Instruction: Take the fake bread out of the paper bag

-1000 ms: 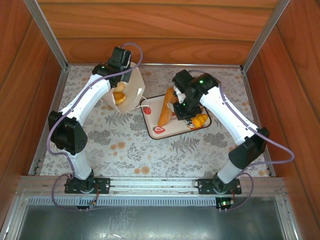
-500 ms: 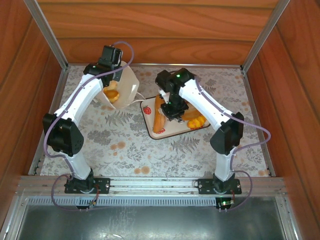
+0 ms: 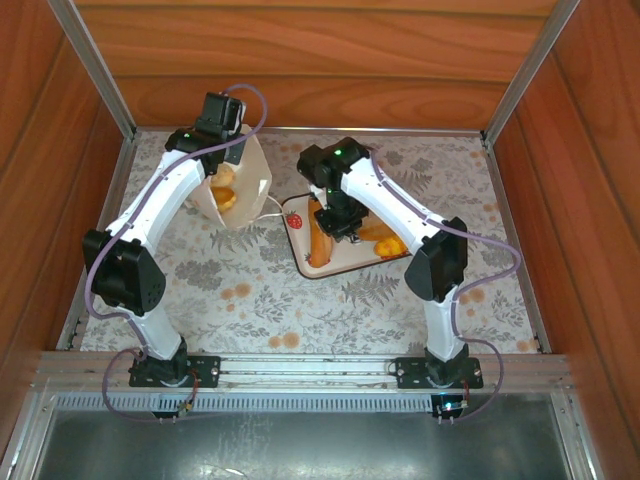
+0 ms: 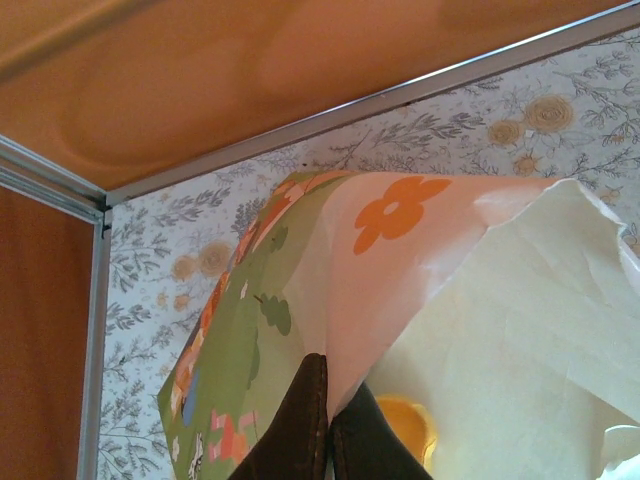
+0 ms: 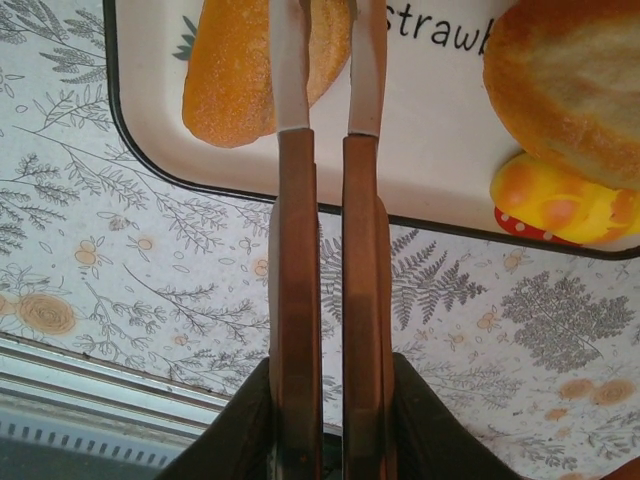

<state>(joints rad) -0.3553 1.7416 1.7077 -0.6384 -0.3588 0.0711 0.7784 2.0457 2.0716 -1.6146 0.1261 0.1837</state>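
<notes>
Paper bag (image 3: 245,180) left of tray (image 5: 440,180) — left gripper (image 4: 328,388) pinches rim; right gripper (image 5: 328,60), slightly open, should open wider, reach in.

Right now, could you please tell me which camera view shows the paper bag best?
The top external view: it shows the bag nearly whole, open, with bread inside, the left arm covering one edge. The left wrist view is a close crop: the rim pinched in the shut left tool.
</notes>
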